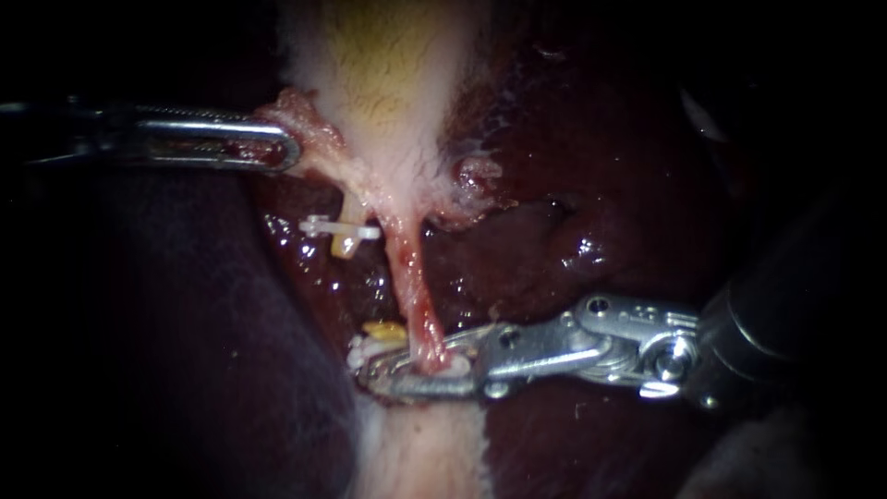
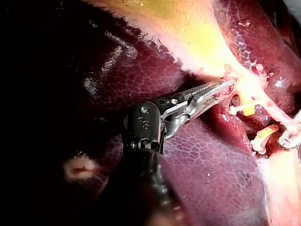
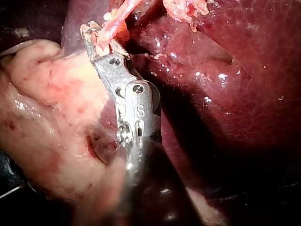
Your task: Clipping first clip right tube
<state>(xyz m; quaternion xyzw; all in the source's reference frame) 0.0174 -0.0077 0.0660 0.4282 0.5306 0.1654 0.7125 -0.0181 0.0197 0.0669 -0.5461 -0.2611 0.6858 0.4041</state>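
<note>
Right tool (image 1: 407, 365) spread around right tube (image 1: 407, 268), left tool (image 1: 285, 148) pinching gallbladder (image 1: 388, 74).

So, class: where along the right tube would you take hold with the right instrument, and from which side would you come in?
Probably its bare lower stretch, from the right. The right tube runs taut and near upright, so the right instrument meets it crosswise, open jaws either side; a clip and a yellow stub crowd its left.
</note>
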